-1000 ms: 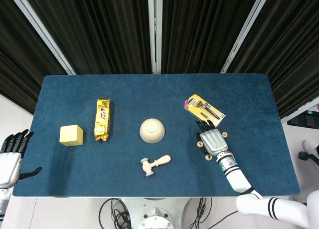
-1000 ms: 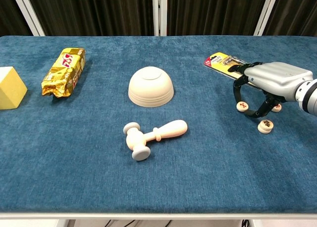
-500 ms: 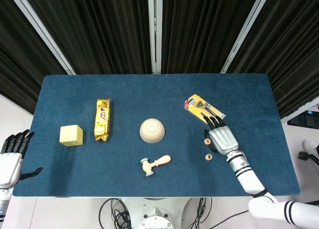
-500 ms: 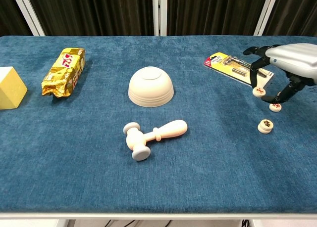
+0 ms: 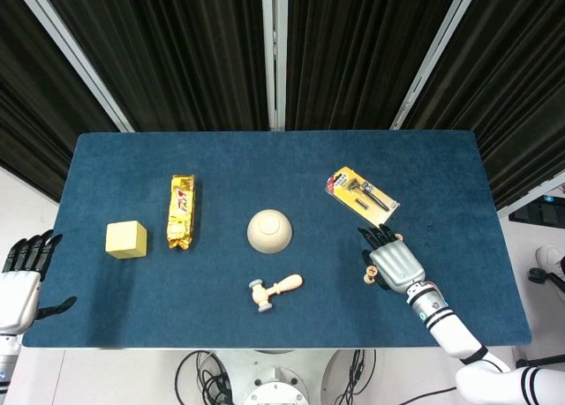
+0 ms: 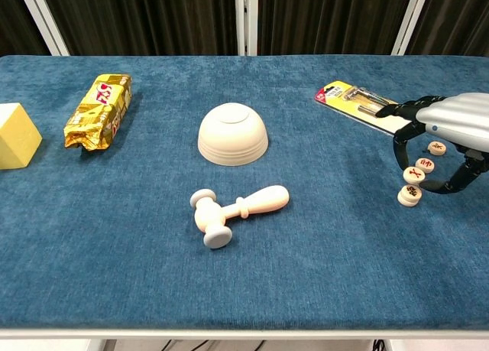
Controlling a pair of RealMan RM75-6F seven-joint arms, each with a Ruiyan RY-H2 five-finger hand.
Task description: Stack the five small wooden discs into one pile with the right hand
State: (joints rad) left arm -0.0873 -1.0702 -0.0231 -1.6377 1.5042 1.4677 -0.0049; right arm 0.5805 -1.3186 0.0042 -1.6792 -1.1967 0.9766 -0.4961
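Lower right of the chest view | right hand pinches one small disc | just above the low pile | another disc lies behind

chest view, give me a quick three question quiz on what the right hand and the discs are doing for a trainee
1. True or false: the right hand holds a wooden disc just above the stacked discs.
2. Multiple choice: which thing lies nearest the loose discs? A) yellow block B) razor pack C) snack packet
3. Fill in: the bowl sits ____ on the table.

Key: 1 true. 2 B. 3 upside down.
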